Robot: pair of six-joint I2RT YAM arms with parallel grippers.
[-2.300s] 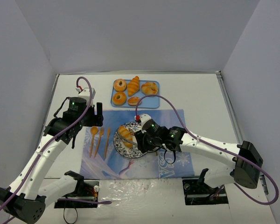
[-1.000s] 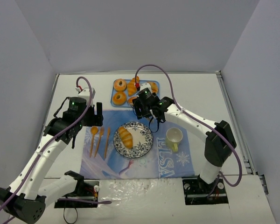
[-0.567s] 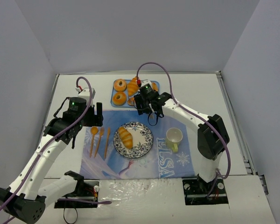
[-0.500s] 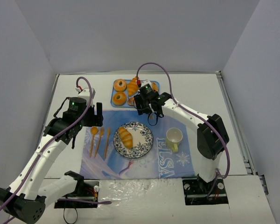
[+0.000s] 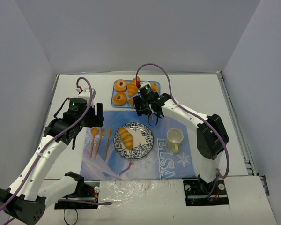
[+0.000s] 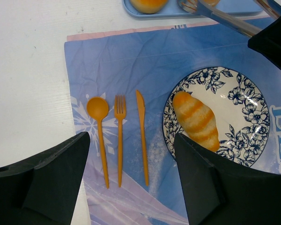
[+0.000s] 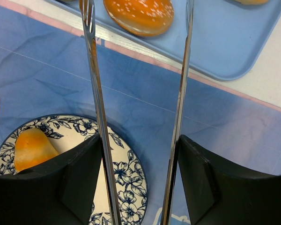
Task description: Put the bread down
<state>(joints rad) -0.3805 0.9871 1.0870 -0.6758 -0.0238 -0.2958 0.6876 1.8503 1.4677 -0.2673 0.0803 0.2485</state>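
note right pincer [image 7: 139, 140] clamped part-way on metal tongs [image 7: 96, 93], tong tips apart, straddling an oval bun [image 7: 138, 14] at the near edge of the blue tray [image 7: 225, 42]. note left pincer [image 6: 131, 140] wide, holding nothing, above the orange fork [image 6: 119, 140]. find one ridged roll [image 6: 196, 119] on the patterned plate [image 6: 243, 98], other bread [image 5: 120, 85] on the tray. expect slippage if closed off-centre: thin smooth tips, rounded bun. avoid crushing through over-closing. avoid catching the tray lip on lift-off, likely to tip the bun onto the placemat [image 7: 47, 79] short of the plate.

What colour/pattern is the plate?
The plate is white with a blue floral print. It shows best in the left wrist view.
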